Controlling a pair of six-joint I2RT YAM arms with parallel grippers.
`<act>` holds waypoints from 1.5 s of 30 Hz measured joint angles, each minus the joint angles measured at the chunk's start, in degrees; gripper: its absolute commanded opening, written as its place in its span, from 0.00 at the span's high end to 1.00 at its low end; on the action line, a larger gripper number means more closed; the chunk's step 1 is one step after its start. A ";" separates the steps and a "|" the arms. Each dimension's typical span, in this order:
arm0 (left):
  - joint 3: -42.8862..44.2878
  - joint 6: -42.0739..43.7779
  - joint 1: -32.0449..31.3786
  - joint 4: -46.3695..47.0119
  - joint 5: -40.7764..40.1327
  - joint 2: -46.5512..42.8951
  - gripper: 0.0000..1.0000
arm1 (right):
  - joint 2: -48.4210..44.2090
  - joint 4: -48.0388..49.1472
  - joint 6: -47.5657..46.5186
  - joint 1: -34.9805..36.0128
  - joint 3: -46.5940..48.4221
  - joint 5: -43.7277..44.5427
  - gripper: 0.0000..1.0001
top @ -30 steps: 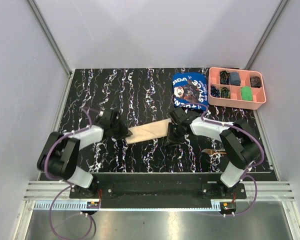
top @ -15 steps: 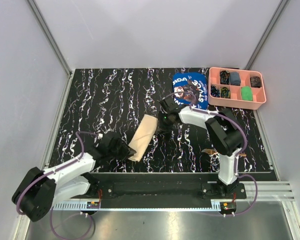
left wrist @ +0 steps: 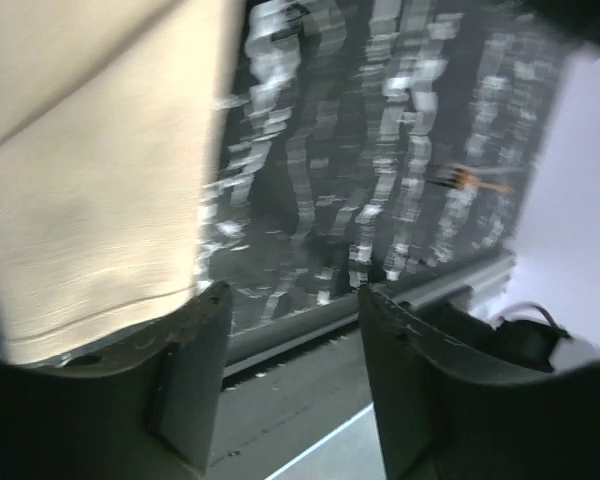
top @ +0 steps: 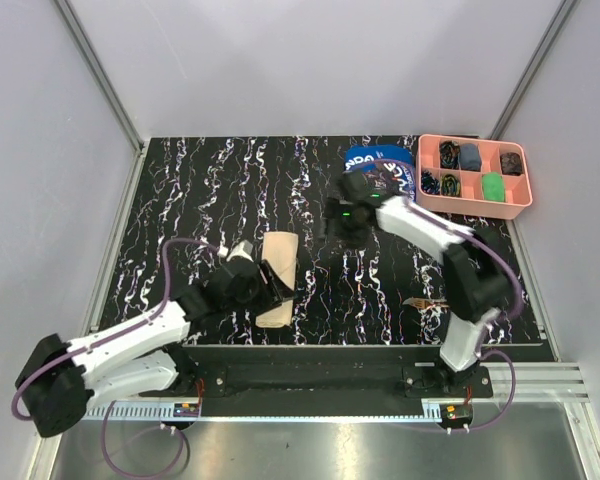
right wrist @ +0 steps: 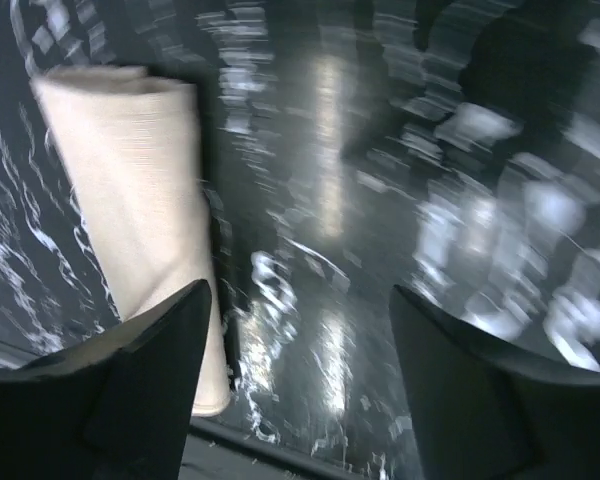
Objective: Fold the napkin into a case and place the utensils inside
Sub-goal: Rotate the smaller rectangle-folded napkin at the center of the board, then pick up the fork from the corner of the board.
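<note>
The napkin (top: pixel 278 272) lies flat on the table (top: pixel 180 200) near its front edge, a narrow folded packet, seemingly ready to serve as the case; the left hand (left wrist: pixel 290 295) sits just beside it, fingers apart, holding nothing; the right hand (right wrist: pixel 300 290) hovers farther off, likewise apart and empty.

The black, white-veined worktop (top: pixel 200 180) lies open across its left and back stretch. Toward the front, the narrow folded beige cloth packet (top: pixel 278 262) lies just beside the left gripper (top: pixel 272 288), jaws apart. The right gripper (top: pixel 342 232), jaws spread, hangs over the middle, apart from the packet. A blue printed cloth (top: pixel 365 158) and a pink plastic compartment tray (top: pixel 470 206) crowd the back right corner. Grey walls (top: pixel 40 150) close three sides.
</note>
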 measured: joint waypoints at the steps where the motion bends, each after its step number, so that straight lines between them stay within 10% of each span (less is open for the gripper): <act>1: 1.70 1.88 0.00 -0.63 0.04 -1.14 0.35 | -5.01 -0.61 1.27 -2.67 -4.37 0.42 0.05; 8: 15.17 16.63 -0.02 -3.37 7.43 -0.90 0.27 | -32.28 -6.80 11.26 -27.71 -26.40 8.20 0.00; 15: 17.07 25.07 -0.02 -6.21 14.91 -1.33 0.27 | -40.35 -14.69 20.92 -39.01 -37.83 14.91 0.33; 22: 17.09 29.46 2.45 -9.46 18.25 -4.28 0.27 | -37.62 -16.65 26.91 -40.65 -40.63 17.70 0.52; 40: 17.07 31.54 2.58 -10.69 19.71 -4.17 0.27 | -31.19 -13.64 30.64 -40.65 -41.86 17.88 0.60; 45: 17.09 31.54 2.73 -11.13 19.76 -3.98 0.27 | -28.94 -12.13 31.28 -40.65 -41.44 17.38 0.96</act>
